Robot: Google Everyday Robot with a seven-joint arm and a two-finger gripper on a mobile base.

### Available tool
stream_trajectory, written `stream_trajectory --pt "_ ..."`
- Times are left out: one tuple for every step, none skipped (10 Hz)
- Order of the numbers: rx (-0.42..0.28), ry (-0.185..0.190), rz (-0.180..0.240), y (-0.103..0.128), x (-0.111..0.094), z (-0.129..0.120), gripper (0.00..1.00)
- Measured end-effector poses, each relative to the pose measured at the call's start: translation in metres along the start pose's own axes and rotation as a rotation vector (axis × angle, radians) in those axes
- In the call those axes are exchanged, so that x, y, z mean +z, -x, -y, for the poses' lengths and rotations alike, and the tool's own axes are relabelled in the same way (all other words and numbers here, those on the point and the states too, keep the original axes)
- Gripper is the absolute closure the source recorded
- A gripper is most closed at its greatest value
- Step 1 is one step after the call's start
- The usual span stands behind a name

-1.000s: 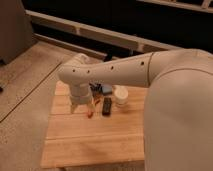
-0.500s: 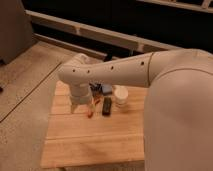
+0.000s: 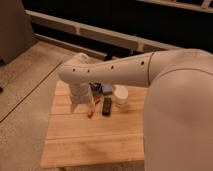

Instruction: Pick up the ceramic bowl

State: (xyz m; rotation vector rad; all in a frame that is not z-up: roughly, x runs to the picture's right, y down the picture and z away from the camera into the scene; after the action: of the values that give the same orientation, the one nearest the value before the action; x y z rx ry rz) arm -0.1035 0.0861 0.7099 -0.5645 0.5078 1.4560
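Observation:
The ceramic bowl does not show in the camera view; it is either hidden behind my arm or out of view. My white arm (image 3: 115, 70) reaches from the right across the back of the wooden table (image 3: 95, 142) and bends down at its left end. The gripper (image 3: 83, 107) is at the bottom of that downward section, well above the back left of the table, and its open fingers show below the wrist. A small white cup (image 3: 120, 95) stands to its right.
A narrow dark oblong object (image 3: 106, 106) lies between the gripper and the cup. A small orange item (image 3: 90, 112) lies by the wrist. Something blue (image 3: 105, 89) shows behind it. The table stands on a speckled floor (image 3: 25, 85), with a dark wall behind.

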Motion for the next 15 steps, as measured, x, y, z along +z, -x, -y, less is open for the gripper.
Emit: stream_trajectory --pt "0.017 -0.012 0.066 0.032 -0.013 0.015 0.35" --pt "0.016 -0.017 0.131 0.060 -0.026 0.026 0.35" --pt "-0.002 -0.019 0.195 0.084 -0.038 0.033 0.35" --pt "-0.020 -0.009 0.234 0.101 -0.046 0.034 0.35" --pt "-0.029 -0.001 0.251 0.112 -0.047 0.038 0.35" --pt "-0.052 0.015 0.264 0.127 -0.047 0.040 0.35" --pt "-0.080 0.029 0.269 0.136 -0.043 0.039 0.35" --pt "-0.118 0.041 0.269 0.145 -0.037 0.035 0.35" --pt "-0.172 0.054 0.262 0.157 -0.026 0.029 0.35" --pt "-0.206 0.064 0.249 0.165 -0.015 0.025 0.35" --pt "-0.230 0.072 0.229 0.173 -0.003 0.023 0.35" --pt "-0.239 0.078 0.213 0.178 0.006 0.023 0.35" --pt "-0.237 0.092 0.184 0.186 0.021 0.025 0.35" --pt "-0.224 0.111 0.163 0.192 0.033 0.026 0.35" --pt "-0.206 0.136 0.149 0.197 0.040 0.027 0.35"
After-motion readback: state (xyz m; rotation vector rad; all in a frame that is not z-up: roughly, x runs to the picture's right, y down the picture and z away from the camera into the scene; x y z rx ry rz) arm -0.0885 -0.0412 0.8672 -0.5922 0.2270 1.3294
